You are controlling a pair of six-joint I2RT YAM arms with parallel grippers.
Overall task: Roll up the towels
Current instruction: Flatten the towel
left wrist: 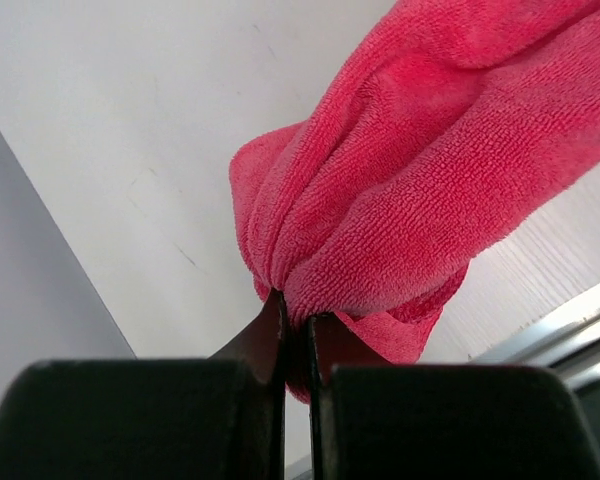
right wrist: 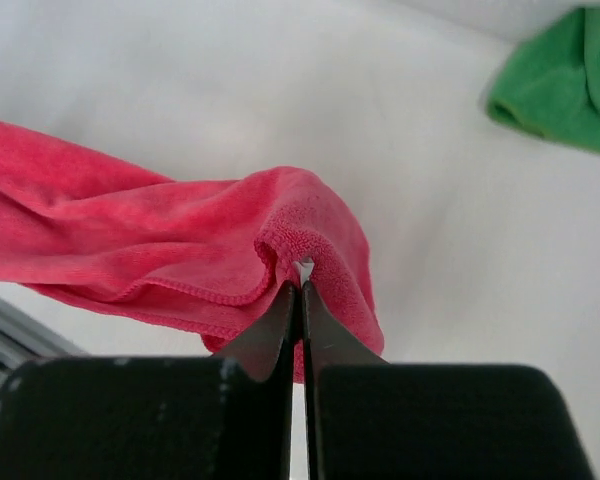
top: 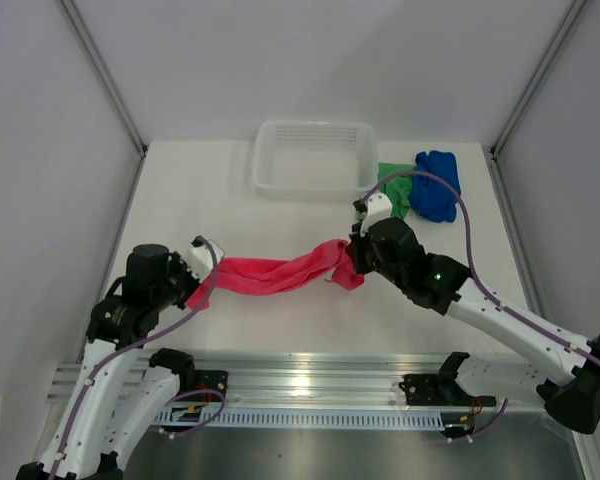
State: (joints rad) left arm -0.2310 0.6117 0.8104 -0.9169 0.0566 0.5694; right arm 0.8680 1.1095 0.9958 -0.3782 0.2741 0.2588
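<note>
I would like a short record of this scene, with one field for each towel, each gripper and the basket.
pink towel: unrolled, bunched into a band between both grippers
left gripper: shut on the pink towel's left end
right gripper: shut on its right end
green towel: crumpled, right of the basket
blue towel: crumpled, right of the green towel
basket: white mesh, far side, centre

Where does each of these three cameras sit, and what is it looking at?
Top external: above and behind, looking down on the table; both arms show, left gripper and right gripper each holding the pink towel.
Left wrist: on that wrist, facing along its fingers, shut on one bunched end.
Right wrist: likewise, fingers pinching the other end; green towel beyond.
Shared: the pink towel.
</note>
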